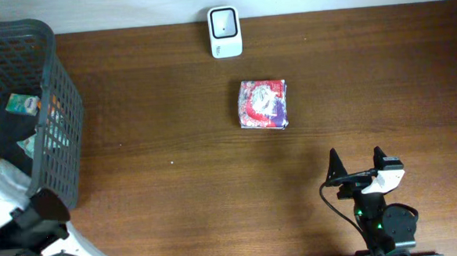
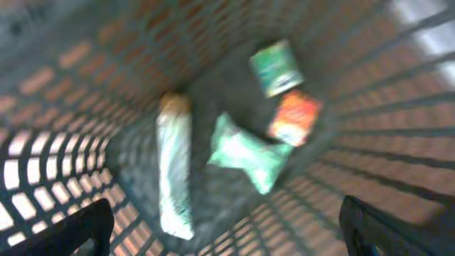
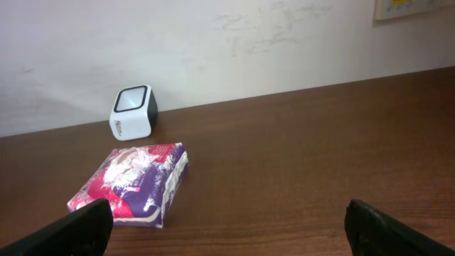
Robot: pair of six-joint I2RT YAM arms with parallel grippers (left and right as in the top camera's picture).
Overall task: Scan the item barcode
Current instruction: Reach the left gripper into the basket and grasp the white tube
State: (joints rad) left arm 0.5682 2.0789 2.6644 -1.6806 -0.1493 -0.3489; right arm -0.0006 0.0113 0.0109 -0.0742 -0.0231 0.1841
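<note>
at the far left of the overhead frame a dark basket (image 1: 59, 113) holds small goods; the blurred left wrist view looks down on a white tube (image 2: 174, 171), a pale green pouch (image 2: 249, 153), an orange packet (image 2: 295, 117) and a green box (image 2: 277, 67) on its floor. the left gripper (image 2: 227, 231) hangs above them, fingers spread to the lower corners of that frame, nothing between them. at top centre of the overhead frame a white scanner (image 1: 224, 32) stands at the back edge of the table (image 1: 177, 185). just below it in the frame, near but apart, a red and purple pack (image 1: 263, 104) lies flat on the wood, touched by neither arm. at lower right the right gripper (image 1: 357, 164) sits well apart from the pack, fingers wide, holding nothing, pointed toward pack and scanner. no barcode shows on the pack's upper face; it is likely underneath or on a side. judged from this layout, the scan is not in hand: the pack lies near the scanner but is not held up to its window, and whether it has been read cannot be told. what is left, it seems, is for the right gripper to close on the pack, lift it and turn its code to the scanner.
</note>
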